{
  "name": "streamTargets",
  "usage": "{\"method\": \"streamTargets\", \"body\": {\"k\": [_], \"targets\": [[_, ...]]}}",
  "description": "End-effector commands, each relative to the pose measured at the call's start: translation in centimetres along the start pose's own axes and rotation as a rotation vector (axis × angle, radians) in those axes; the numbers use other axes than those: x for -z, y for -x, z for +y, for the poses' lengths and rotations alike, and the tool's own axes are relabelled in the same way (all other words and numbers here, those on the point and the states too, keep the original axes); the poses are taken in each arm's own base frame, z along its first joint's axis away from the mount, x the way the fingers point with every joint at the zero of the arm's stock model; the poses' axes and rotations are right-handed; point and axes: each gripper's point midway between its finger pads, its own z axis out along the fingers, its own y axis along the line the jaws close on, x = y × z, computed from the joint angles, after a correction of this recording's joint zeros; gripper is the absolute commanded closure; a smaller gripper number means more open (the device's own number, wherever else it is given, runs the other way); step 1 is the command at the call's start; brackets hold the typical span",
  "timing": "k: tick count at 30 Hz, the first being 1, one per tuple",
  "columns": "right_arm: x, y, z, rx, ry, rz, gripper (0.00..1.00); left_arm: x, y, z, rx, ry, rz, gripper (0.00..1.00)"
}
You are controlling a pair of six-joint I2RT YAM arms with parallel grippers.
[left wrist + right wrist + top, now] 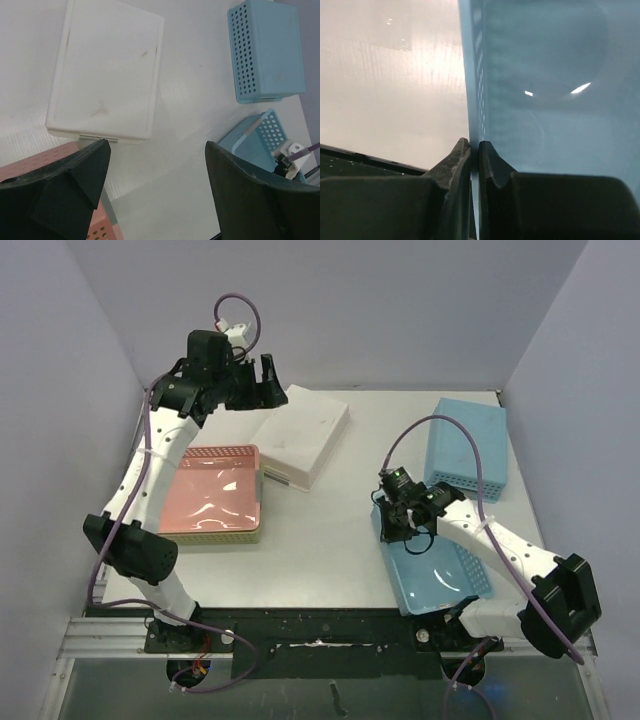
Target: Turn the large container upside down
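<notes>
A light blue container [445,575] sits open side up at the front right of the table. My right gripper [393,530] is shut on its left wall. In the right wrist view the fingers [474,147] pinch that thin blue wall [545,90] between them. I cannot tell whether that side is off the table. My left gripper [262,380] is open and empty, held high at the back near a white container [300,430]. In the left wrist view its jaws [157,165] stand wide apart over bare table, with the held blue container [260,137] at the right.
The white container [107,70] lies bottom up at the back middle. A second blue perforated container [468,448] lies bottom up at the back right and also shows in the left wrist view [267,50]. A pink container [212,495] sits open side up at the left.
</notes>
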Motion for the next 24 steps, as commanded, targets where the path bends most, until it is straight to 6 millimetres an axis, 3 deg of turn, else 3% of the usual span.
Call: {"method": "streamTargets", "body": {"k": [1, 5, 10, 16, 20, 24], "targets": [[1.4, 3.2, 3.0, -0.012, 0.047, -0.079, 1.0, 4.0, 2.3, -2.5, -0.02, -0.069, -0.123, 0.23], [3.5, 7.6, 7.8, -0.028, 0.22, -0.206, 1.0, 5.9, 2.2, -2.0, -0.03, -0.026, -0.141, 0.23], [7.9, 13.2, 13.1, -0.115, 0.462, -0.391, 1.0, 9.5, 4.0, -3.3, -0.034, -0.049, -0.236, 0.24], [12.8, 17.5, 18.8, -0.26, 0.857, -0.509, 1.0, 11.7, 5.4, -1.1, -0.021, 0.042, -0.306, 0.24], [14.3, 18.3, 19.4, -0.384, 1.116, -0.524, 1.0, 11.9, 5.2, -1.1, -0.008, 0.032, -0.308, 0.24], [12.8, 16.9, 18.0, -0.524, 1.27, -0.454, 1.0, 11.6, 5.0, -1.3, -0.012, 0.011, -0.293, 0.24]]}}
